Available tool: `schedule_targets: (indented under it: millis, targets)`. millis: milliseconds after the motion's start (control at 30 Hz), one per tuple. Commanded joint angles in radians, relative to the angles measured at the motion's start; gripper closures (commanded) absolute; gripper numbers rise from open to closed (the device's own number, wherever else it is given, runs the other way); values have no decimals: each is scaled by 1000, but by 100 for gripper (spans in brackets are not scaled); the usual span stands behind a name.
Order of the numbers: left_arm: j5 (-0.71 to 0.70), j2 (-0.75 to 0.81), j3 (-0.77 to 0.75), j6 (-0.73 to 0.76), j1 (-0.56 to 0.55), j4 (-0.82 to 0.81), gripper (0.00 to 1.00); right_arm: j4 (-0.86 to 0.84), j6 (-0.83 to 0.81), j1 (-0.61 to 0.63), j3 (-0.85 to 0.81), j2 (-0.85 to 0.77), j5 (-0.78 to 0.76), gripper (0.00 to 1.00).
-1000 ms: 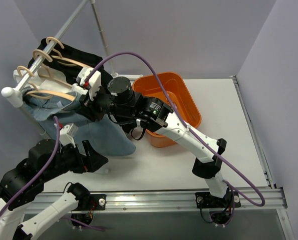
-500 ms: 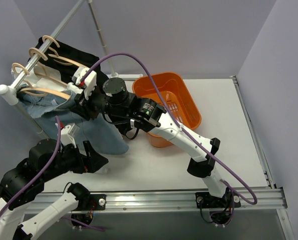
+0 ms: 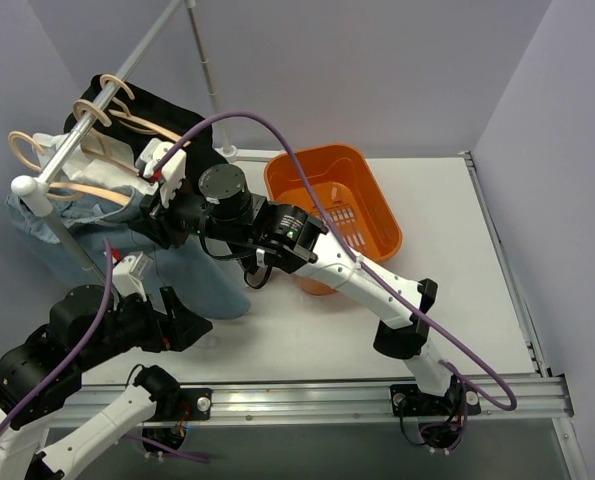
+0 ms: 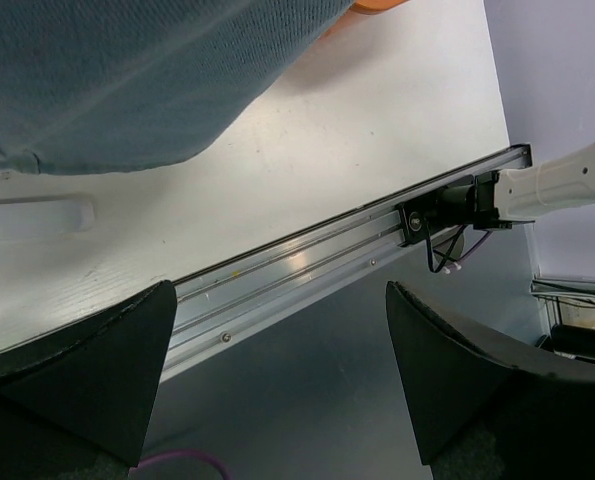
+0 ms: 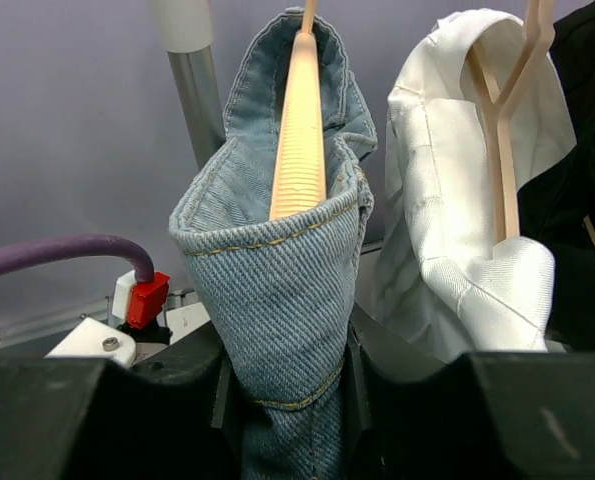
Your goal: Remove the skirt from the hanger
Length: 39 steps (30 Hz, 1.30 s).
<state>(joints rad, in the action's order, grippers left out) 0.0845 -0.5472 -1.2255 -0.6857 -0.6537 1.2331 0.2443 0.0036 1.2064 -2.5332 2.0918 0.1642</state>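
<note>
Nearest, below the rail (image 3: 147, 50), the left gripper (image 4: 277, 300) hangs with its jaws wide apart and empty. Farther up, the right gripper (image 5: 287, 375) is clamped on the denim skirt (image 5: 277, 270). The skirt is draped over its wooden hanger (image 5: 299, 130) on the rail, with a white garment (image 5: 457, 200) just beside it.

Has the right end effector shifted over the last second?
Yes. The right end effector, shut on the blue denim skirt, moved left, away from the orange plastic basket.

I work in a robotics lab test cell: plain violet-grey walls (image 3: 377, 60) box in my white table (image 3: 457, 260), aluminium mounting rail (image 3: 327, 400) and staged clothes rack (image 3: 142, 50).
</note>
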Motion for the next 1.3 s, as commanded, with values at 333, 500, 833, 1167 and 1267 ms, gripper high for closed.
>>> schedule_targets:
  millis: [333, 500, 833, 1167, 1267]
  targets:
    - [55, -19, -71, -23, -4, -35, 7, -160, 88, -37, 118, -81, -32, 100]
    - [98, -31, -115, -31, -4, -69, 9, -148, 119, -70, 218, -122, -22, 100]
    - [109, -184, -267, 20, -3, -129, 21, -145, 177, -71, 539, -354, -22, 100]
    - [-61, -398, -541, 22, -3, -73, 22, -57, 268, -19, 872, -740, -66, 100]
    - [-107, -436, -601, 5, -4, -78, 23, 2, 314, -15, 924, -840, -78, 100]
